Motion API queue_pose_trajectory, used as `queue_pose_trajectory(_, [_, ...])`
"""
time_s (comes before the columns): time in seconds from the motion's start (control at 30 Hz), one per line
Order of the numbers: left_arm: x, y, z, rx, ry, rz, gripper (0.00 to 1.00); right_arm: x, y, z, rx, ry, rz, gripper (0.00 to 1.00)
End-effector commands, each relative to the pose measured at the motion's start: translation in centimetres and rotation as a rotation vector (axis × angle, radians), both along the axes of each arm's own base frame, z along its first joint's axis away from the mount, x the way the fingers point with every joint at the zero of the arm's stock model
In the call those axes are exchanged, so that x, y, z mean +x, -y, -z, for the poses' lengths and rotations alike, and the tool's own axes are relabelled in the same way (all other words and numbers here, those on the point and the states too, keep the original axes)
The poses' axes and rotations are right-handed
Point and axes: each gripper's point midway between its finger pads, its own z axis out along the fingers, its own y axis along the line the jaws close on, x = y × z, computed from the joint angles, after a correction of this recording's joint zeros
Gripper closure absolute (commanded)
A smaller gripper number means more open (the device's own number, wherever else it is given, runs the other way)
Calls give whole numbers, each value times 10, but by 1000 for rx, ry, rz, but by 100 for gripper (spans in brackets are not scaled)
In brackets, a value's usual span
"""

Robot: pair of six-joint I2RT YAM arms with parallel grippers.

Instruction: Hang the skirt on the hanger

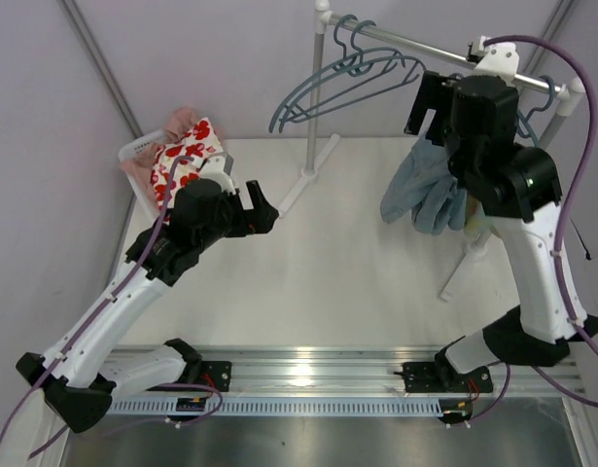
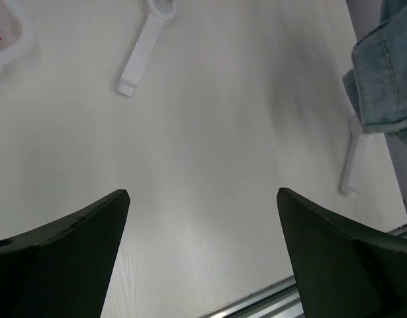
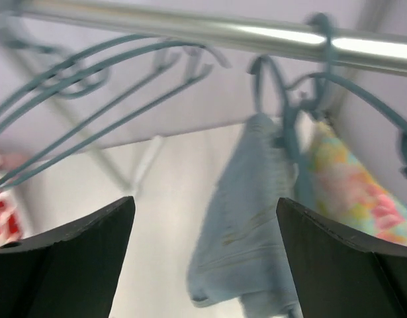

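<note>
Fingers (image 3: 71, 258) spread empty, right gripper (image 3: 203, 202) faces the denim skirt (image 3: 243, 225) hanging down from the teal hanger (image 3: 286, 132); left gripper (image 2: 203, 192), open, well apart.

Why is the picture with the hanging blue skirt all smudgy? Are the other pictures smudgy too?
Right wrist: smeared, as if the camera was moving; the skirt and spare hangers look soft, and the rail has a bright shine. Left wrist: sharper, with a soft grey shadow on the table. Top: clear, with glare on the metal strip near the arm bases.
</note>
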Motion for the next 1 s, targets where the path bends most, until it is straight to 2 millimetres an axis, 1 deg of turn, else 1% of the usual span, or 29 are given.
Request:
queue_pose_trajectory(0.0, [2,-13,-20,11,42,8,0,-42,-43,-29,-59,97,-262,5])
queue_pose_trajectory(0.03, [6,-21,-21,13,39,-22,0,-38,-62,-24,-92,116,-323,4])
queue_pose_trajectory(0.07, [6,-26,-20,20,30,-33,0,-44,-81,-23,-86,131,-417,4])
queue_pose_trajectory(0.13, [11,-38,-19,27,24,-71,1,-55,-113,-26,-61,164,-572,4])
queue_pose_trajectory(0.17, [12,-42,-19,31,19,-85,0,-56,-129,-16,-53,149,-637,4])
queue_pose_trajectory(0.2, [13,-46,-17,34,13,-99,1,-62,-152,-15,-26,157,-752,4])
queue_pose_trajectory(0.23, [16,-55,-15,39,9,-134,1,-64,-170,-5,-19,138,-821,4])
queue_pose_trajectory(0.27, [16,-61,-11,46,-6,-156,0,-63,-186,17,-12,90,-873,4])
queue_pose_trajectory(0.3, [16,-67,-5,50,-21,-178,0,-65,-202,22,10,97,-936,4])
queue_pose_trajectory(0.33, [19,-80,0,57,-33,-224,0,-64,-212,36,14,73,-959,4])
queue_pose_trajectory(0.37, [19,-86,2,56,-42,-247,0,-61,-223,71,20,3,-965,3])
queue_pose_trajectory(0.4, [18,-94,7,64,-57,-271,1,-57,-229,77,47,14,-958,1])
queue_pose_trajectory(0.43, [20,-107,12,75,-65,-321,1,-53,-231,91,62,0,-943,1])
queue_pose_trajectory(0.47, [20,-114,15,80,-72,-343,1,-54,-232,128,65,-56,-937,1])
queue_pose_trajectory(0.5, [21,-121,15,85,-62,-361,0,-51,-237,127,86,-1,-946,1])
queue_pose_trajectory(0.53, [23,-133,24,95,-74,-397,0,-53,-238,138,95,-1,-957,1])
queue_pose_trajectory(0.57, [23,-139,25,95,-74,-415,0,-54,-237,145,106,7,-955,1])
queue_pose_trajectory(0.6, [25,-144,26,98,-72,-423,1,-53,-238,165,121,-5,-949,1])
queue_pose_trajectory(0.63, [29,-155,27,91,-68,-453,0,-52,-238,173,128,-6,-946,1])
queue_pose_trajectory(0.67, [29,-156,33,81,-83,-445,0,-50,-239,180,132,-7,-941,1])
queue_pose_trajectory(0.73, [35,-166,36,74,-73,-464,0,-44,-236,203,137,-33,-897,1])
queue_pose_trajectory(0.77, [36,-167,41,83,-71,-463,1,-38,-235,206,139,-10,-870,1])
queue_pose_trajectory(0.8, [36,-170,37,96,-45,-466,0,-36,-236,207,142,17,-871,1])
queue_pose_trajectory(0.83, [35,-171,40,105,-33,-464,0,-37,-233,228,118,-6,-868,0])
queue_pose_trajectory(0.87, [38,-172,39,110,-1,-462,0,-36,-231,234,116,-1,-860,1])
queue_pose_trajectory(0.9, [36,-173,45,132,9,-454,0,-36,-231,234,120,15,-862,1])
queue_pose_trajectory(0.93, [31,-175,37,133,59,-453,0,-36,-227,245,114,-1,-858,1])
queue_pose_trajectory(0.97, [32,-175,29,129,110,-454,1,-36,-225,250,115,-6,-852,1])
